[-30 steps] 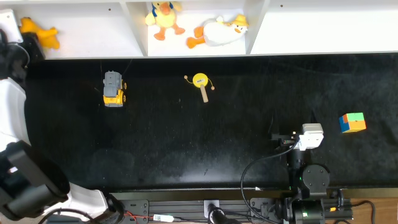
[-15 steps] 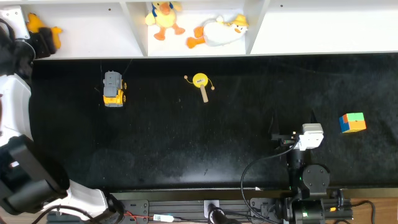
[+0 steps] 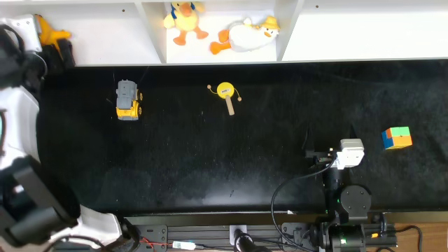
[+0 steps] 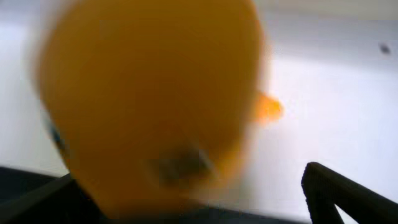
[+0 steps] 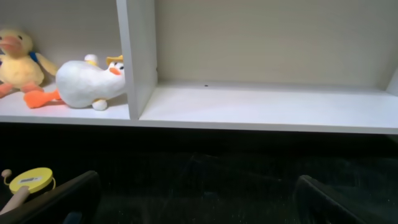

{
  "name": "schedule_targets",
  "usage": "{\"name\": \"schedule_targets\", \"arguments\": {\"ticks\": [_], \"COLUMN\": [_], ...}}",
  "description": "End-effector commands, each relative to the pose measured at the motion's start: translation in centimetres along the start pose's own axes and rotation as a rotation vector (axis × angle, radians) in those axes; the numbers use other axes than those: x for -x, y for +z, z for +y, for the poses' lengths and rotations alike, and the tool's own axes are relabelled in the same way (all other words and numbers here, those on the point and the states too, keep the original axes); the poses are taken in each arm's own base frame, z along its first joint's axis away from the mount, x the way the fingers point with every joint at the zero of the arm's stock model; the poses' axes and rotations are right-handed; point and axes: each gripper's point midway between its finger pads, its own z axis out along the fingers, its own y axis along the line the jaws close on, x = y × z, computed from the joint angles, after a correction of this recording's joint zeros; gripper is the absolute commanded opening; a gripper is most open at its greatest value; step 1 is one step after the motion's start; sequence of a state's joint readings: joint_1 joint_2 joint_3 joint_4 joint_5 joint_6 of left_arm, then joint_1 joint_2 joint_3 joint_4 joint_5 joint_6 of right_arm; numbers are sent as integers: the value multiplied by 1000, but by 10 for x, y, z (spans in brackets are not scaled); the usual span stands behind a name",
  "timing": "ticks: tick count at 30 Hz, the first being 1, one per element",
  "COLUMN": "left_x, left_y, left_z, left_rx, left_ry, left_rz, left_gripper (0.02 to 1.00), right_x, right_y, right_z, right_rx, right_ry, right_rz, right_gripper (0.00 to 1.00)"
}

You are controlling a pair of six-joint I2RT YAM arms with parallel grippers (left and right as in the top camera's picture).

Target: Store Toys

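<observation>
Your left gripper [image 3: 57, 42] is open, having released the orange plush toy [image 3: 50, 31] at the shelf's [image 3: 105, 52] left compartment. There is open floor toward the divider. Your right gripper [image 5: 199, 208], fingers apart, sits parked near the worktop's [image 3: 210, 161] front edge, clear of the colour cube [image 3: 396, 137].

A yellow duck [image 3: 185, 19] and a white goose [image 3: 245, 35] crowd the middle shelf compartment [image 3: 189, 54] — the right compartment [image 5: 267, 102], past the divider [image 5: 140, 56], has wide room. On the tabletop [image 3: 210, 161] a truck [image 3: 127, 99], rattle [image 3: 227, 94] and cube [image 3: 396, 138] stand well apart.
</observation>
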State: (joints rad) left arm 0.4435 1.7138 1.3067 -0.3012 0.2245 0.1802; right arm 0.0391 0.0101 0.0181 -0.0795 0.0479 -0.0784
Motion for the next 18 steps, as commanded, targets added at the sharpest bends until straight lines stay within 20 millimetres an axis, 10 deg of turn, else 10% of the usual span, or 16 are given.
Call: {"name": "schedule_targets", "arguments": {"ticks": [1, 10, 18], "left_x": [-25, -110, -137], "left_y": [-34, -77, -77], "left_z": [-18, -65, -130], "left_rx": [-7, -67, -181], "left_ry": [70, 28, 150], "left_rz": [-16, 66, 163], "left_gripper": [998, 998, 998], "right_x": [-4, -4, -4], "right_y": [1, 1, 1], "right_z": [1, 1, 1], "right_rx": [6, 6, 6], "right_ry": [5, 5, 5], "right_rz": [3, 3, 3], "right_gripper": [993, 996, 996]}}
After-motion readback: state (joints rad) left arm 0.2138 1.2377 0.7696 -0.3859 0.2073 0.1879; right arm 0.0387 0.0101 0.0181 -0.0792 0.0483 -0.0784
